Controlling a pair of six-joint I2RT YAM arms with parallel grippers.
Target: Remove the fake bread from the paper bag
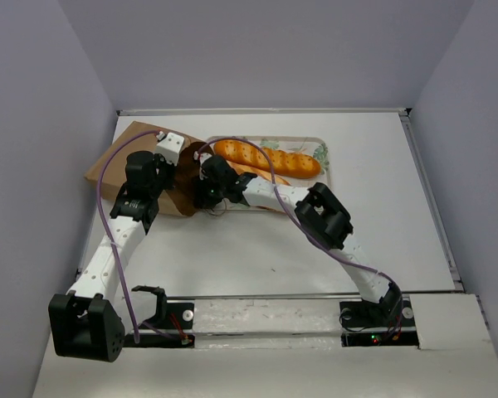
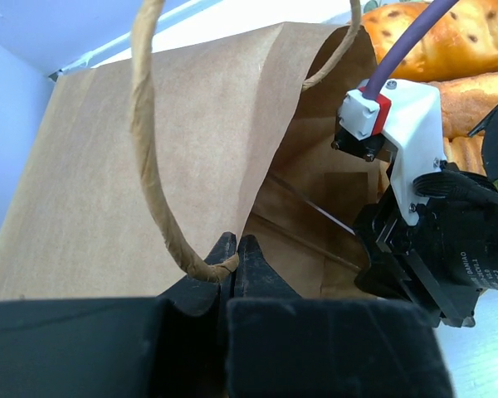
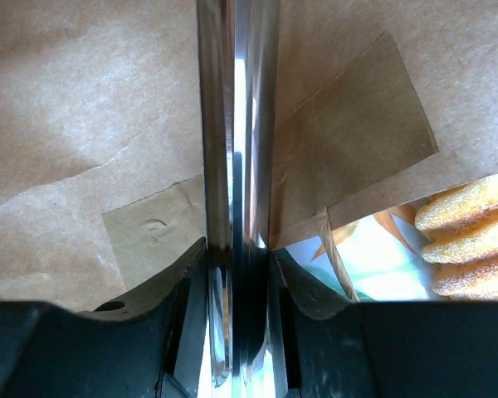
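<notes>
The brown paper bag (image 1: 120, 157) lies on its side at the back left, its mouth facing the tray. My left gripper (image 2: 234, 245) is shut on the bag's twisted loop handle (image 2: 145, 149) at the mouth; it also shows in the top view (image 1: 168, 166). My right gripper (image 3: 236, 249) sits at the bag mouth (image 1: 197, 186), shut on a pair of shiny metal tongs (image 3: 236, 124) that reaches into the bag (image 3: 83, 99). Three golden loaves (image 1: 266, 156) (image 1: 261, 174) lie on the tray. The bag's inside shows no bread.
The leaf-patterned white tray (image 1: 315, 141) stands right of the bag. The right arm's wrist (image 2: 432, 240) crowds the bag mouth. A purple cable (image 1: 108, 178) loops over the left arm. Grey walls close in on the table's back and sides.
</notes>
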